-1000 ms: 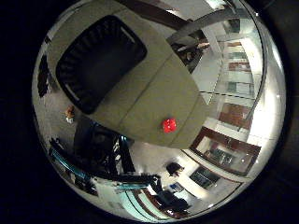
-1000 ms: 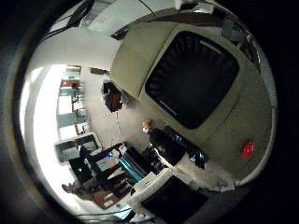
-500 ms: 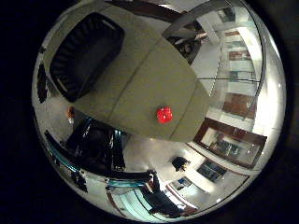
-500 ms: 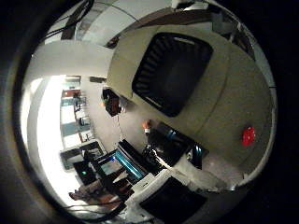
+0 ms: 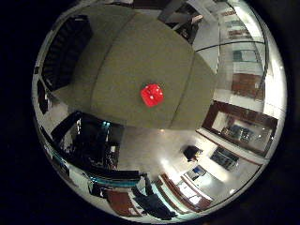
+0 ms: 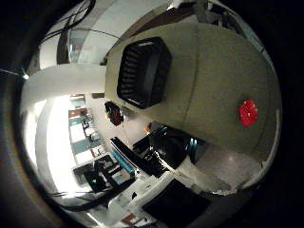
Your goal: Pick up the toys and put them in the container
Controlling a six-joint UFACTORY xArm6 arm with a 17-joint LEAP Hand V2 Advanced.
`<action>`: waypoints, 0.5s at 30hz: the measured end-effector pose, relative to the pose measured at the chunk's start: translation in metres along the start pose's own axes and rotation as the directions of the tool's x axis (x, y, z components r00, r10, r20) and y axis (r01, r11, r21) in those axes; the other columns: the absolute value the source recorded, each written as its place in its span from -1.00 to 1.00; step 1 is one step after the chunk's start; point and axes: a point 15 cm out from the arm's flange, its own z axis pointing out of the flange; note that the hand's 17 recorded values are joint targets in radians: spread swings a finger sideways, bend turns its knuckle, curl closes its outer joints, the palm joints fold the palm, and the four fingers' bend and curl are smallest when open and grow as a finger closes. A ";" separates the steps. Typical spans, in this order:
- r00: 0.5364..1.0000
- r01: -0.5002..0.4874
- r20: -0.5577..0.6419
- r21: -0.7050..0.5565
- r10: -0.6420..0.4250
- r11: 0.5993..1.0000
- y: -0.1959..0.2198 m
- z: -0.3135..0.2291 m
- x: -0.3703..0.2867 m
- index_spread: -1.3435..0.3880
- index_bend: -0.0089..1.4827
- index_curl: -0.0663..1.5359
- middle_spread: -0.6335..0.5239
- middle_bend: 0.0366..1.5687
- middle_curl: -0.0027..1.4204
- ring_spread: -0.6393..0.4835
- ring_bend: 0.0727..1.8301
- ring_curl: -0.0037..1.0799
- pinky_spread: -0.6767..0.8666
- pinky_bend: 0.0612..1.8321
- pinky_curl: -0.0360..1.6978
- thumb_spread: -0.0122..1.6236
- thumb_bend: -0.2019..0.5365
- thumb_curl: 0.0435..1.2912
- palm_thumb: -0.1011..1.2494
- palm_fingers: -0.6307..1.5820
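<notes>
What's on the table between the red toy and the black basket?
Nothing: only bare table lies between the red toy and the black basket. The thumb side palm view shows the whole stretch.

A small red toy (image 5: 152, 95), blocky like a die with a few pale spots on its faces, lies alone on the olive-green worktop (image 5: 140, 51). It rests flat, out on the open surface but nearer one edge than the middle.

The container (image 6: 142, 72) is a black basket with slatted, ribbed walls and rounded corners. It stands upright with its mouth open, near a far corner of the same worktop, and nothing shows inside it. The toy and the container lie well apart, with bare surface between them.
</notes>
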 end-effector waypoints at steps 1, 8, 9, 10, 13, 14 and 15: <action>1.000 -0.009 0.003 -0.002 0.009 1.000 0.001 0.003 0.008 0.14 -0.76 -0.55 0.04 -0.76 -0.50 0.30 -0.65 -0.57 0.23 -0.35 -0.91 0.34 -0.51 -0.61 -0.12 -0.23; 0.997 -0.081 0.017 -0.006 0.081 0.997 0.014 0.031 0.077 0.14 -0.77 -0.55 0.04 -0.76 -0.50 0.31 -0.66 -0.56 0.23 -0.33 -0.93 0.34 -0.51 -0.61 -0.12 -0.24; 0.996 -0.086 0.011 -0.008 0.086 0.996 0.015 0.037 0.086 0.14 -0.76 -0.55 0.05 -0.76 -0.50 0.31 -0.66 -0.56 0.23 -0.34 -0.93 0.34 -0.51 -0.61 -0.12 -0.25; 0.996 -0.091 -0.004 -0.004 0.091 0.996 0.016 0.043 0.100 0.14 -0.76 -0.54 0.06 -0.77 -0.50 0.33 -0.67 -0.56 0.23 -0.33 -0.93 0.34 -0.51 -0.61 -0.11 -0.25; 0.994 -0.099 -0.055 0.000 0.099 0.995 0.023 0.062 0.139 0.14 -0.75 -0.54 0.07 -0.80 -0.52 0.35 -0.68 -0.56 0.22 -0.34 -0.94 0.33 -0.51 -0.61 -0.11 -0.26; 0.993 -0.103 -0.061 -0.006 0.102 0.995 0.026 0.069 0.148 0.14 -0.76 -0.54 0.08 -0.81 -0.52 0.36 -0.68 -0.56 0.22 -0.33 -0.94 0.33 -0.51 -0.61 -0.11 -0.27; 0.992 -0.111 -0.069 -0.011 0.110 0.994 0.031 0.076 0.160 0.14 -0.76 -0.53 0.08 -0.80 -0.52 0.36 -0.69 -0.56 0.22 -0.33 -0.94 0.33 -0.52 -0.61 -0.11 -0.28</action>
